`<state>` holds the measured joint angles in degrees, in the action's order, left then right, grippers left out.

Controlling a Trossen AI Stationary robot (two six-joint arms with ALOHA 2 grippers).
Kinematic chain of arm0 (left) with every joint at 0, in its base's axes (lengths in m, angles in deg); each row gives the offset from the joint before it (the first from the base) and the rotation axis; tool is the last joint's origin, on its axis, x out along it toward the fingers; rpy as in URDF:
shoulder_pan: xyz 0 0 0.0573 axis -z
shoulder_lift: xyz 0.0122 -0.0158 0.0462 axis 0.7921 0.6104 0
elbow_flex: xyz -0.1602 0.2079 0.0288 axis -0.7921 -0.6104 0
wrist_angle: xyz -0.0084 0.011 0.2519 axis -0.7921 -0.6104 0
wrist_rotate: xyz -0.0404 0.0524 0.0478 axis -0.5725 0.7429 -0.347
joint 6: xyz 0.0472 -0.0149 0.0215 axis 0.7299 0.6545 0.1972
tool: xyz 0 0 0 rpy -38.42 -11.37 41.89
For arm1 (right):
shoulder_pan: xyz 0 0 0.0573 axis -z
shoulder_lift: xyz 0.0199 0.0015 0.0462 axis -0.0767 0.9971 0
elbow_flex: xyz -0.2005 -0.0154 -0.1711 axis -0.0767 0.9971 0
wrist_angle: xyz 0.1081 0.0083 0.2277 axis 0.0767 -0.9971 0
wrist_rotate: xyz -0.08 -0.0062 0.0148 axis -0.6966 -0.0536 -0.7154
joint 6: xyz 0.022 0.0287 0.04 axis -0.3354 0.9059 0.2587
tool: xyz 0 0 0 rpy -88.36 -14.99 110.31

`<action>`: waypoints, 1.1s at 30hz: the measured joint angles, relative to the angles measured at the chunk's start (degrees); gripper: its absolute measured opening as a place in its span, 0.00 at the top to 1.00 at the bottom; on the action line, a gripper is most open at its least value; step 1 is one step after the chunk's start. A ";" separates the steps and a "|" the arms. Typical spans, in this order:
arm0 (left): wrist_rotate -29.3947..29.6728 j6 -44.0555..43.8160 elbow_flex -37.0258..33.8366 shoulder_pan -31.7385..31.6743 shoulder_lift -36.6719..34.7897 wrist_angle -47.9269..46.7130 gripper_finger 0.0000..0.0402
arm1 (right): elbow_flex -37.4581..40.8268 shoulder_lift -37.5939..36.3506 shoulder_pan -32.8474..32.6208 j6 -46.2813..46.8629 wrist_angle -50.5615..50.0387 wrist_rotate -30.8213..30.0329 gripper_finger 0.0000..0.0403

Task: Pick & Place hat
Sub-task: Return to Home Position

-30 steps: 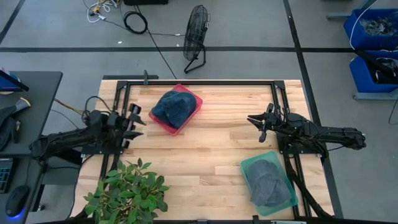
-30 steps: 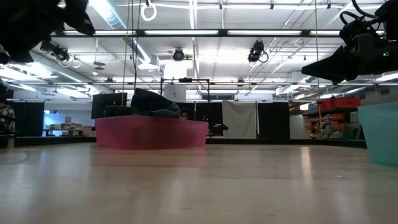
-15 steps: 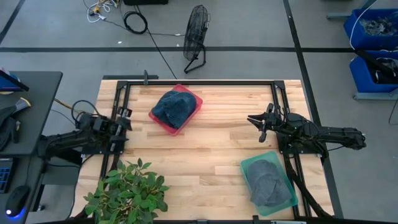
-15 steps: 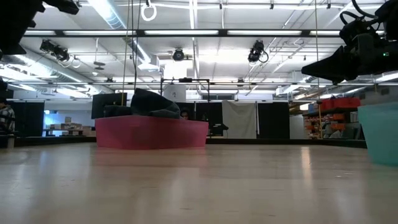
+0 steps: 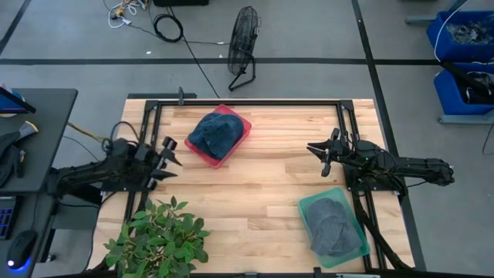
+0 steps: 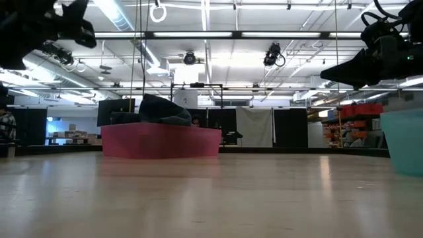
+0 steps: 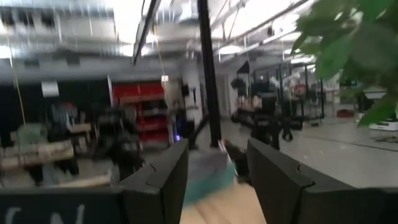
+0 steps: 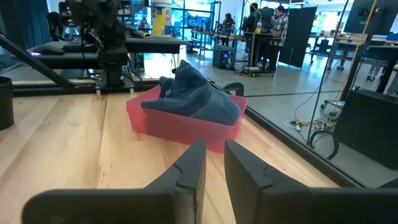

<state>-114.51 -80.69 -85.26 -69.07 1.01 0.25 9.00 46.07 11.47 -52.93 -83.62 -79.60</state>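
Change, left arm: the left gripper (image 5: 173,154) stood farther right over the table's left edge than half a second before, close again to its place of one second before.
Change, right arm: none; the right gripper (image 5: 318,157) held the same place at the right side of the table (image 5: 262,174).
Change, contents: both bins and their caps lay unmoved.
Left gripper fingers: partly open in the left wrist view, with nothing between them.
Right gripper fingers: nearly together, a narrow slit between them, gripping nothing.
Blue cap (image 5: 216,133): soft, crumpled denim-blue fabric, heaped inside the red bin (image 5: 197,150) and rising above its rim.
Red bin: shallow rectangular plastic tray, smooth walls, set at an angle at the far centre-left of the table.
Gray caps (image 5: 332,228): dull gray fabric, lying flat inside the green bin (image 5: 309,205).
Green bin: translucent teal plastic, rectangular with rounded corners, at the near right corner.
Table: pale wooden planks with visible grain, bordered by a black metal frame.
Plant (image 5: 158,239): leafy green, at the near left corner.
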 joint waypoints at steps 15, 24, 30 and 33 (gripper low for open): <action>-0.06 0.00 0.00 13.65 -7.22 -8.37 0.58 | 0.00 0.00 0.00 0.00 -0.01 0.00 0.84; -0.02 0.00 0.00 15.72 -7.17 -8.71 0.58 | 0.00 0.00 0.00 0.00 -0.02 0.00 0.84; -0.02 0.00 0.00 15.70 -6.91 -8.72 0.58 | 0.00 0.00 0.00 0.00 -0.02 -0.01 0.84; -0.02 0.00 0.00 15.70 -6.91 -8.76 0.58 | 0.02 0.00 0.00 -0.02 -0.02 0.00 0.84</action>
<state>-114.53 -80.69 -85.26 -53.38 -5.89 -8.51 9.01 46.07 11.47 -52.95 -83.65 -79.60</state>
